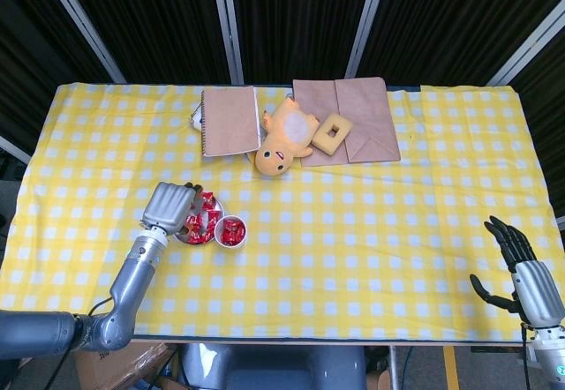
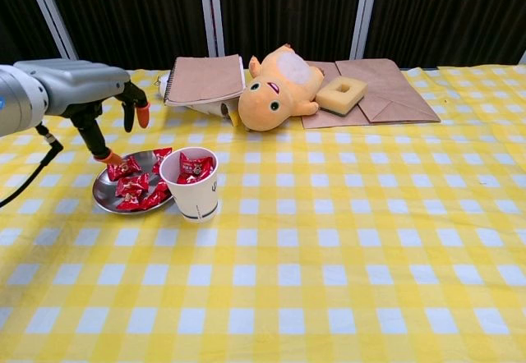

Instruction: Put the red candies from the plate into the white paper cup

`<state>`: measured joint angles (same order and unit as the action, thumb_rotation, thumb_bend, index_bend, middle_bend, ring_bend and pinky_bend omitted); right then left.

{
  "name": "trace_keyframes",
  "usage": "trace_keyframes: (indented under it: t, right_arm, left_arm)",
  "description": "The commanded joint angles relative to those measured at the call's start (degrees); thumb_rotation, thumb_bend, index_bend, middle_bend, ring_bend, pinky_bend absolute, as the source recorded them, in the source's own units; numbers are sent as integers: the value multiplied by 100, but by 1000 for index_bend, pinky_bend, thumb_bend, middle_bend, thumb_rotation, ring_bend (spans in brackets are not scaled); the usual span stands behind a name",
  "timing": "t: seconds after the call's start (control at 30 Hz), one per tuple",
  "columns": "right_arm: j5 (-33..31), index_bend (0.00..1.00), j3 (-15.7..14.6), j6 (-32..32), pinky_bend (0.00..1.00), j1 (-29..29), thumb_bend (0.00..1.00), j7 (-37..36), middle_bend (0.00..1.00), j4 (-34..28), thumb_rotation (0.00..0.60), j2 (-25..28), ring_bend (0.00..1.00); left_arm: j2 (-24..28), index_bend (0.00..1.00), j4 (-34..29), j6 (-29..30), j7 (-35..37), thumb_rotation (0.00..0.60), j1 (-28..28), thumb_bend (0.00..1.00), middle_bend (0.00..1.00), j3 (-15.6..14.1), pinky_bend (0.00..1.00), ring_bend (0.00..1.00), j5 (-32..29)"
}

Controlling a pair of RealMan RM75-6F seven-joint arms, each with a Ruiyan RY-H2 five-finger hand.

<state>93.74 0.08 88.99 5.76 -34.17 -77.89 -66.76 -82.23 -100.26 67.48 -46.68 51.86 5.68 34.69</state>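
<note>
Currently your left hand [image 2: 90, 100] hovers over the far-left edge of the plate [image 2: 105, 199], fingers loosely spread and pointing down, holding nothing. Just below and to the right of those fingertips [image 2: 142, 117], several red candies [image 2: 131, 187] lie on the plate, so that part of the job is not finished. Touching the plate's right rim stands the white paper cup [image 2: 194, 189], and you can see at least 2 candies already inside it, piled near the top. Judging from that, you are partway through: some candies are delivered, a handful remains. Your next pick looks easiest from the candy nearest your fingertips. Far to the right, your right hand [image 1: 523, 271] hovers near the table's edge, fingers apart and empty, well away from everything.
</note>
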Motion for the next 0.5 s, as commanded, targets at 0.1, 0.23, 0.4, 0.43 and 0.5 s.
trace_keyframes:
  t: [0.1,0.23,0.4,0.43,0.5]
  right_arm:
    - [-9,0,-1,-12,0,1,423,16,0,-6,600,-3,0]
    - [-19,0,-2,-29,0,3,424,13,0,-7,600,0,0]
    - [-2,0,-9,-20,0,3,424,3,0,-8,600,1,0]
    - [-3,0,-8,-19,0,3,424,0,0,-9,600,1,0]
    - [-10,0,-4,-14,0,0,423,-12,0,-9,600,5,0]
  left_arm:
    - [-123,334,224,-166,-76,600,-68,231,365,-170,954,935,-178]
    - [-287,334,384,-214,-112,600,-94,231,361,-224,954,935,-271]
    - [-505,334,570,-198,-93,600,-112,231,359,-187,954,935,-305]
    - [-556,334,611,-188,-104,600,-111,231,358,-180,954,935,-312]
    - [-642,334,668,-185,-133,600,-112,231,352,-174,954,935,-350]
